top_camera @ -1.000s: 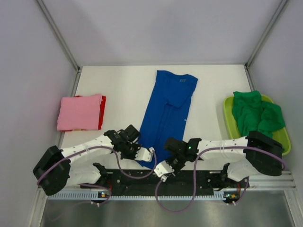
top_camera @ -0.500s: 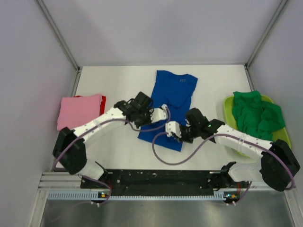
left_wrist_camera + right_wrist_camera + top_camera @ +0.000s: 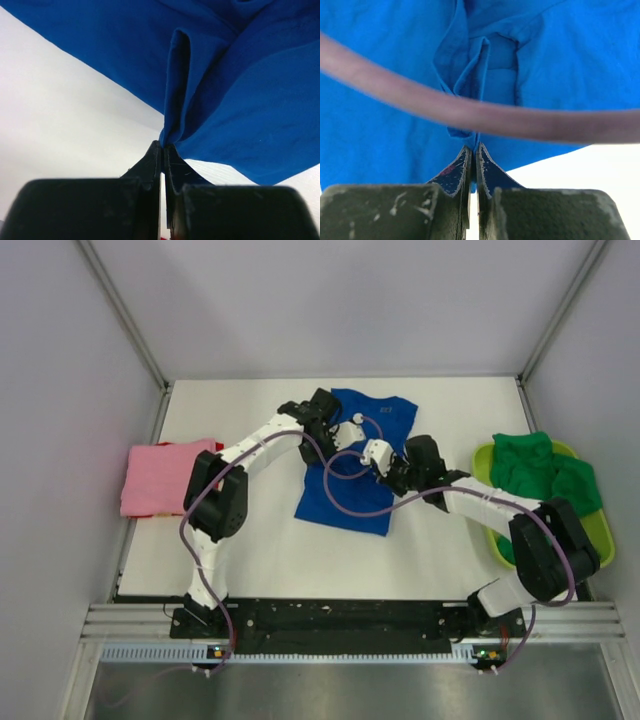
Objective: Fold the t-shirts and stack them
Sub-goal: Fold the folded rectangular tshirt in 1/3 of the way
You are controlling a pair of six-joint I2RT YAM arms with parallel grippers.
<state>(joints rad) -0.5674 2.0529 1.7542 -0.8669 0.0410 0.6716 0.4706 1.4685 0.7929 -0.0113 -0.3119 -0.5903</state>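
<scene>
The royal-blue t-shirt point(image 3: 345, 495) lies in the middle of the table, its near third folded up over its middle. My left gripper point(image 3: 347, 433) is shut on a pinch of its blue cloth point(image 3: 172, 127) at the near hem. My right gripper point(image 3: 377, 453) is shut on another pinch of the same hem point(image 3: 470, 135), just right of the left one. A folded pink t-shirt point(image 3: 165, 476) rests at the left edge. Crumpled green t-shirts point(image 3: 540, 480) fill the basket at right.
A lime-green plastic basket point(image 3: 600, 530) stands at the right table edge. Something red point(image 3: 217, 476) shows under the pink tee. A purple cable point(image 3: 470, 107) crosses the right wrist view. Bare white tabletop point(image 3: 250, 560) lies in front of the blue tee.
Both arms have swept from the table's near edge toward the far side, carrying the blue tee's near hem with them. The tee now lies doubled over, about two-thirds as long.
</scene>
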